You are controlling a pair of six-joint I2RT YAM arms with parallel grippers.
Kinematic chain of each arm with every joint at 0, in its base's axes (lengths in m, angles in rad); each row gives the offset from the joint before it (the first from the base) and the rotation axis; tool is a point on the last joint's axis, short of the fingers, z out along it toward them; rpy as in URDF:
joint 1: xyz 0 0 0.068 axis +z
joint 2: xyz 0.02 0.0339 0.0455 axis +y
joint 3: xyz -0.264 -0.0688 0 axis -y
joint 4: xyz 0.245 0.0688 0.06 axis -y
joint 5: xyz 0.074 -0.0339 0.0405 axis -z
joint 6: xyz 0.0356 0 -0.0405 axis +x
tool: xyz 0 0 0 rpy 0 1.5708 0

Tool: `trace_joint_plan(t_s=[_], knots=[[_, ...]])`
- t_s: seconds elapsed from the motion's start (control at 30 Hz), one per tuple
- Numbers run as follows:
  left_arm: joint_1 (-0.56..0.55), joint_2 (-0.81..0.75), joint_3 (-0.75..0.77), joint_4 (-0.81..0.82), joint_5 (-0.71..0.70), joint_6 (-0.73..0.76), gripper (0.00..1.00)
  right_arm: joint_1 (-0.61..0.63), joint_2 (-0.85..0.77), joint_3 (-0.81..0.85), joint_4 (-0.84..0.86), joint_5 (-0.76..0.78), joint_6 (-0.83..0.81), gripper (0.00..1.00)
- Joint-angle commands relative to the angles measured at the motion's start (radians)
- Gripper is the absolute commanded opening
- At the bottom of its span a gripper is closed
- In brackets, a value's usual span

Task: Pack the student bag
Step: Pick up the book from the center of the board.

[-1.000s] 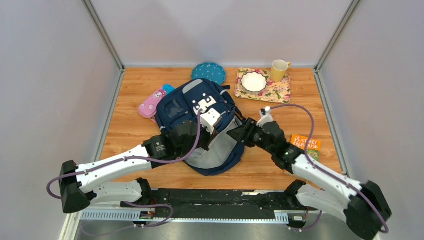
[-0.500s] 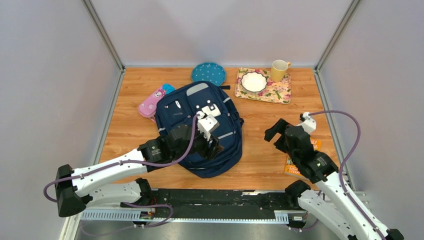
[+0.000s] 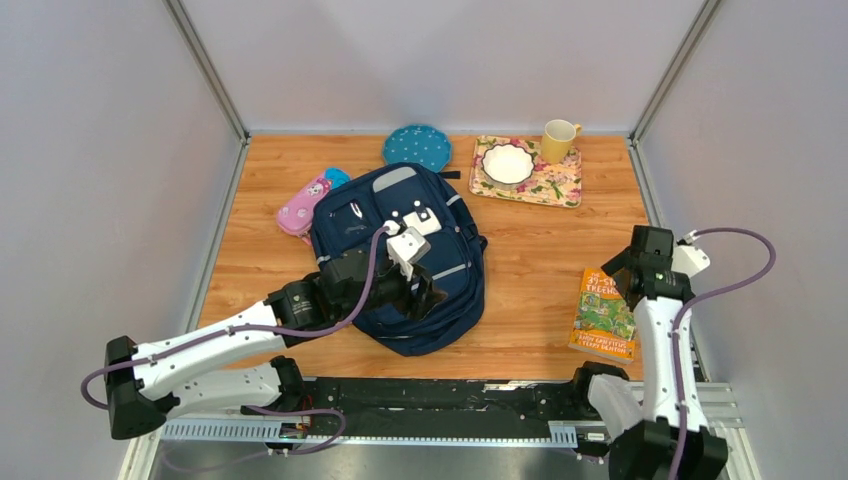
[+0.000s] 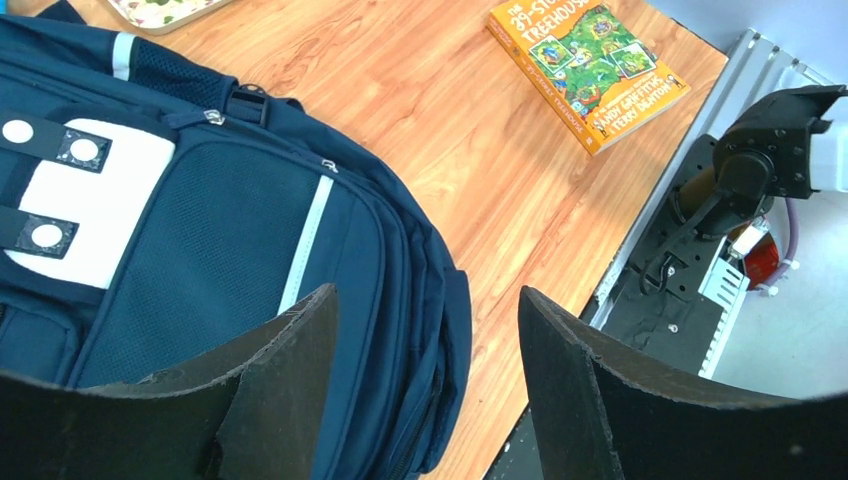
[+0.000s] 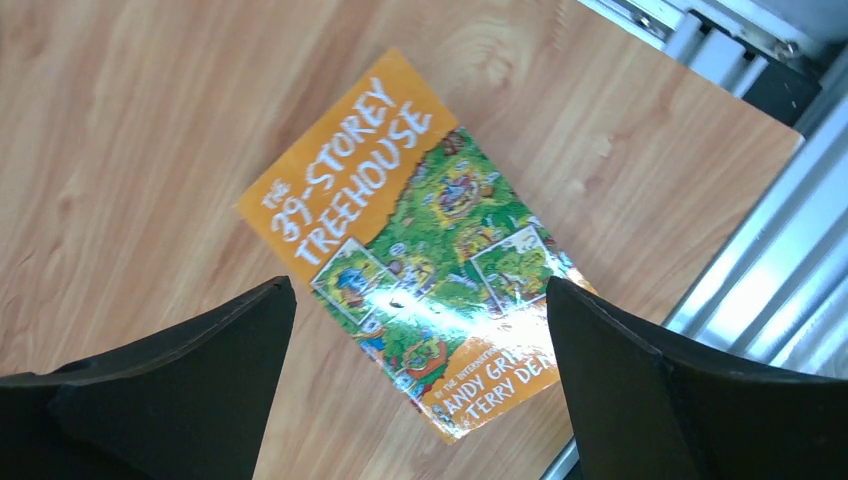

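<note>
Observer: Change first. A second ago both grippers were at the mouth of the student bag [image 3: 350,225] and its grey inside was showing. Now it lies shut and flat on the table [image 3: 530,260]. Is this good for the packing?

Operator: I think not so good. I cannot tell if anything went in, and the book [image 5: 400,230] is outside on the wood. Probably the bag must be opened again.

Observer: Where is the bag relative to the fingers?

Operator: Directly under the left gripper [image 4: 425,310]. Its fingers stand apart with nothing between them. The rounded bottom edge of the bag passes below the gap, and the white patch lies beyond one finger, to the side.

Observer: And the other one?

Operator: The right gripper [image 5: 417,300] has gone away, well apart from the bag. Its fingers are spread wide and hold nothing. The book lies flat below the gap, not touched, with its title end farther from the fingertips.
</note>
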Motion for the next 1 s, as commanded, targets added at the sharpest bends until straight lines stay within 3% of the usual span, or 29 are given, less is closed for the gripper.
trace_joint_plan(t_s=[0.0, 0.23, 0.5, 0.63, 0.73, 0.97], knots=[[-0.002, 0.015, 0.011, 0.036, 0.032, -0.016, 0.73, -0.119, 0.071, -0.018, -0.008, -0.043, 0.086, 1.00], [-0.002, 0.060, 0.025, 0.052, 0.068, -0.030, 0.74, -0.184, 0.169, -0.125, 0.099, 0.040, 0.137, 1.00], [-0.002, 0.086, 0.031, 0.071, 0.098, -0.046, 0.75, -0.287, 0.180, -0.235, 0.239, -0.067, 0.131, 1.00], [-0.002, 0.100, 0.028, 0.083, 0.098, -0.050, 0.76, -0.288, 0.183, -0.253, 0.269, -0.130, 0.100, 0.99], [-0.002, 0.114, 0.037, 0.083, 0.094, -0.049, 0.76, -0.287, 0.186, -0.256, 0.292, -0.277, 0.025, 0.98], [-0.002, 0.184, 0.083, 0.095, 0.086, -0.023, 0.77, -0.279, 0.172, -0.311, 0.372, -0.483, -0.070, 0.87]])
